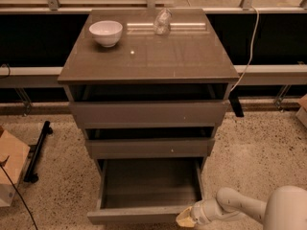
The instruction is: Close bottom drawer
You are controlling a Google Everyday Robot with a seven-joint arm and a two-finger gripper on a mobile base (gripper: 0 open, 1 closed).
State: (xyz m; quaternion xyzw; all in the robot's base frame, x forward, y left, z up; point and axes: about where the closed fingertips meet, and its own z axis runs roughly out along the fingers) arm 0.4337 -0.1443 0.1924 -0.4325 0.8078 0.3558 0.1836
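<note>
The bottom drawer (pixel 144 213) of the grey-brown cabinet is pulled far out, its deep box open with a plank floor showing and nothing in it. Its plain front runs along the lower edge of the camera view. My gripper (pixel 184 218) sits at the right end of that front, at the drawer's front right corner, on my white arm coming in from the lower right. The middle drawer (pixel 148 147), with a small white dot, and the top drawer (pixel 148 113) stand slightly out.
A white bowl (pixel 106 32) and a clear crumpled object (pixel 162 22) stand on the cabinet top (pixel 148 56). A cardboard box (pixel 10 164) and a black stand (pixel 37 150) lie on the speckled floor at left. A white cable (pixel 247 51) hangs at right.
</note>
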